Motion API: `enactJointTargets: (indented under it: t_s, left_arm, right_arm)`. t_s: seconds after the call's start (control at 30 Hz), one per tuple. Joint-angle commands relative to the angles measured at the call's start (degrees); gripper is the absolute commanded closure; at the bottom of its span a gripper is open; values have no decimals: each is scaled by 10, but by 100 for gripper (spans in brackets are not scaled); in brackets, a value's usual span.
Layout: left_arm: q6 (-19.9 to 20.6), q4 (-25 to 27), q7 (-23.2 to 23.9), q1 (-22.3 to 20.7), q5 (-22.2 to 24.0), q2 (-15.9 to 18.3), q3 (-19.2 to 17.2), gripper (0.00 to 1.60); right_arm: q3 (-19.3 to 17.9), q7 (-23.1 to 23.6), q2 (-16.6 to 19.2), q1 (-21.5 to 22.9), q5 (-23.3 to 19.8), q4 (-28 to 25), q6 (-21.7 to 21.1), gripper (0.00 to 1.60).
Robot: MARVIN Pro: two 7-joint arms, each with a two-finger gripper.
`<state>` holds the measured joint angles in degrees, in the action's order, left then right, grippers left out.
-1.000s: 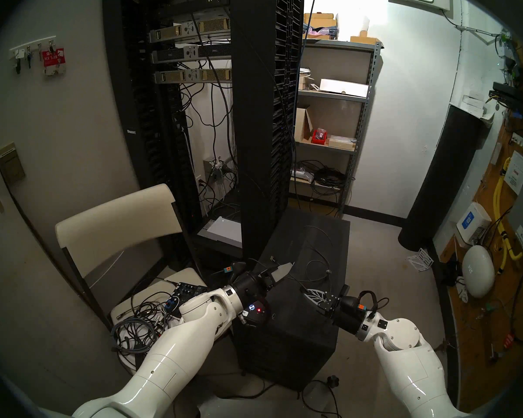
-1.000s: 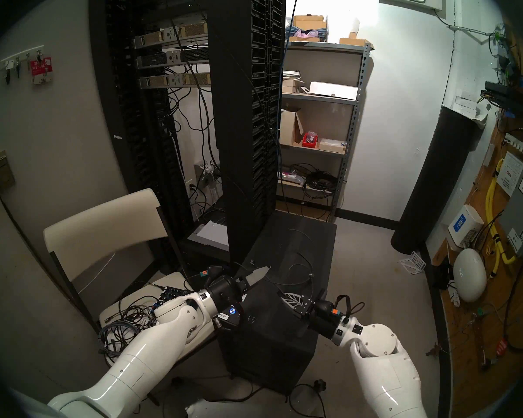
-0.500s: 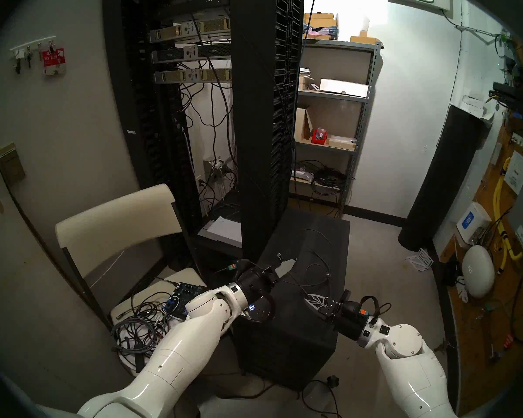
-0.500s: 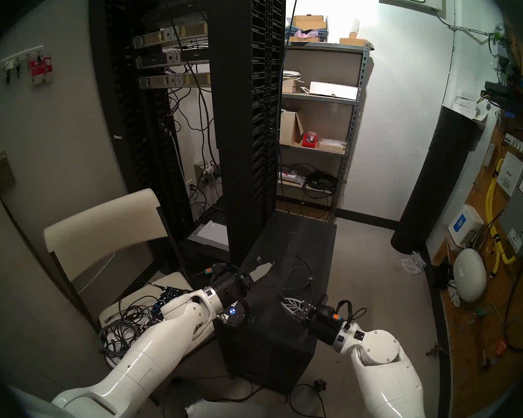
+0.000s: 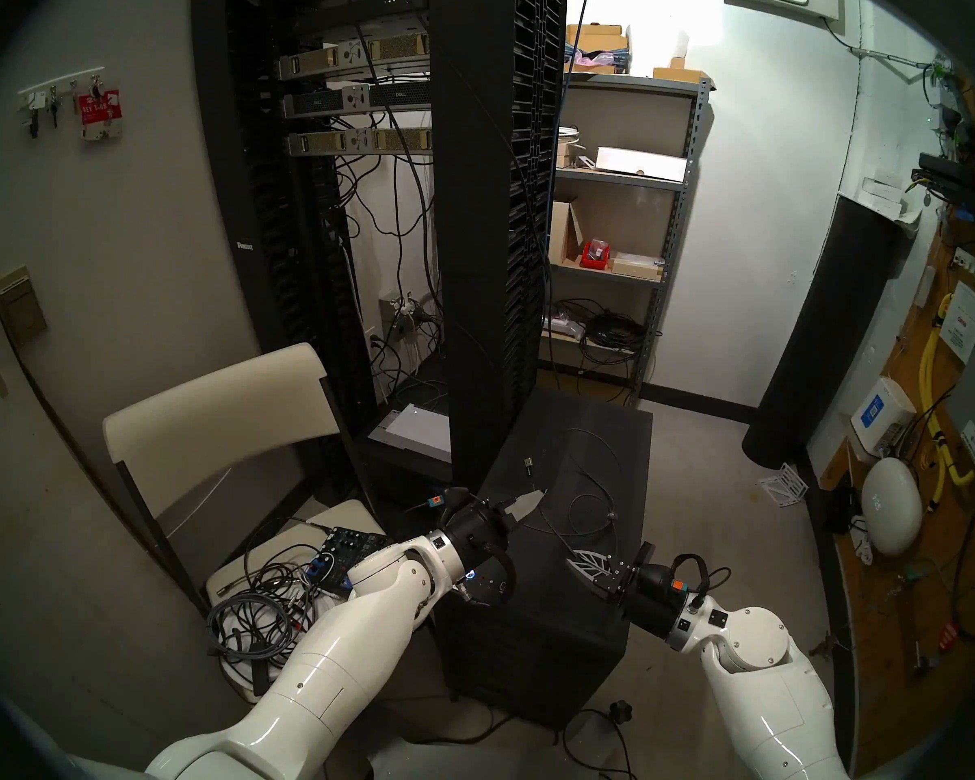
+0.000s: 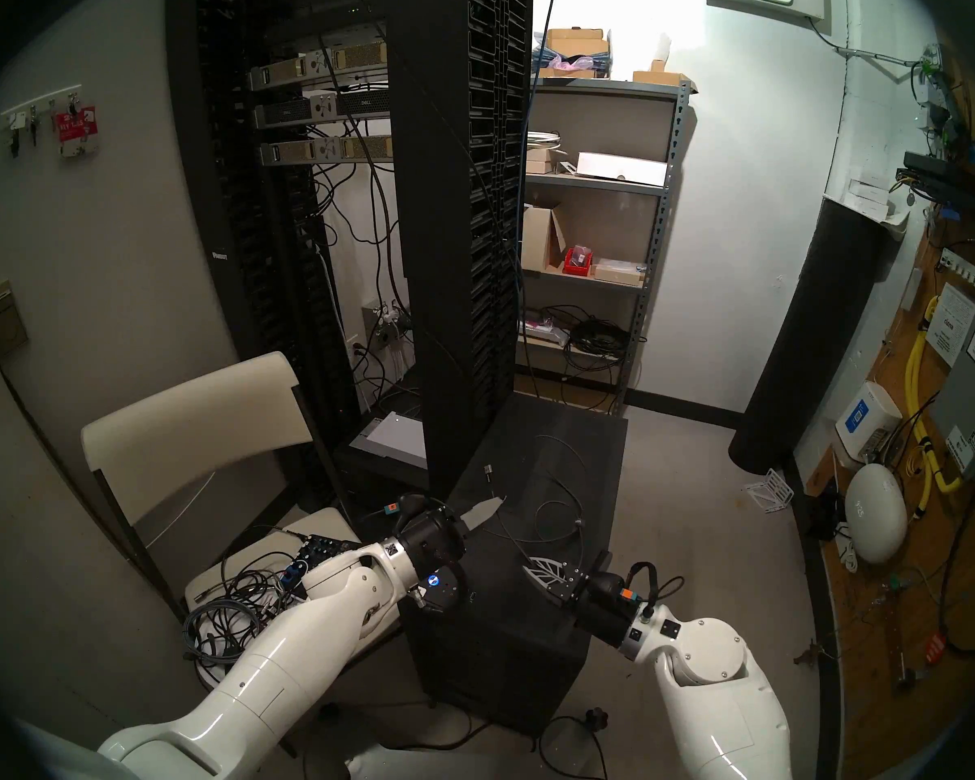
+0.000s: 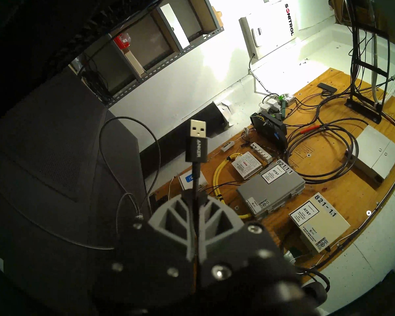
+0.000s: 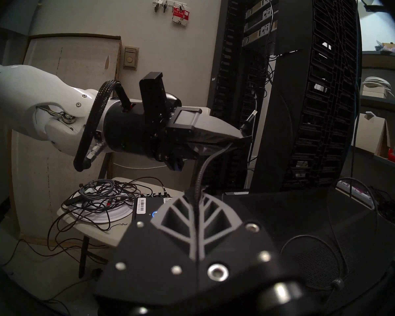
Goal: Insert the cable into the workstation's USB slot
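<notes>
The black workstation stands on the floor between my arms, its blue-lit button just under my left wrist. My left gripper is shut on the thin dark-grey cable just behind its silver plug, which sticks up free above the fingers. The plug also shows in the head view. My right gripper is shut on the same cable a short way further along. The rest of the cable lies in loops on the workstation's top. The USB slot is not clear to see.
A white chair at the left holds a heap of cords and a small mixer. The tall black server rack rises right behind the workstation. A metal shelf and a black cylinder stand at the back right.
My left gripper has lifted and tilted the plug, which now stands higher and further from me. My right gripper has drawn back slightly toward me and to the right, still on the cable.
</notes>
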<state>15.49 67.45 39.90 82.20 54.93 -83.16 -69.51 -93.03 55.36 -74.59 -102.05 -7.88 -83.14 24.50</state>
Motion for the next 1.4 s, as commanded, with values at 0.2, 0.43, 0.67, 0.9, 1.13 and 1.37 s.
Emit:
enactJointTargets:
  t_s: [0.2,0.43,0.67,0.9,1.13,1.37]
  left_arm:
    - [-85,9,54,13,-48,20,23,160]
    - [-161,-3,91,33,-71,27,25,160]
    - [-220,-15,125,39,-113,27,22,160]
    - [-293,-17,158,52,-164,31,18,160]
    - [-359,-28,178,63,-216,20,4,160]
    - [-433,-49,188,73,-259,-4,-17,160]
  right_arm:
    - [2,18,2,1,-10,-19,-33,139]
    - [-2,25,0,1,-13,-20,-54,21]
    - [-15,33,-8,5,-38,-26,-68,56]
    - [-21,43,-16,12,-54,-35,-81,78]
    - [-26,54,-32,4,-85,-50,-102,81]
    - [-24,63,-36,-1,-88,-63,-112,80]
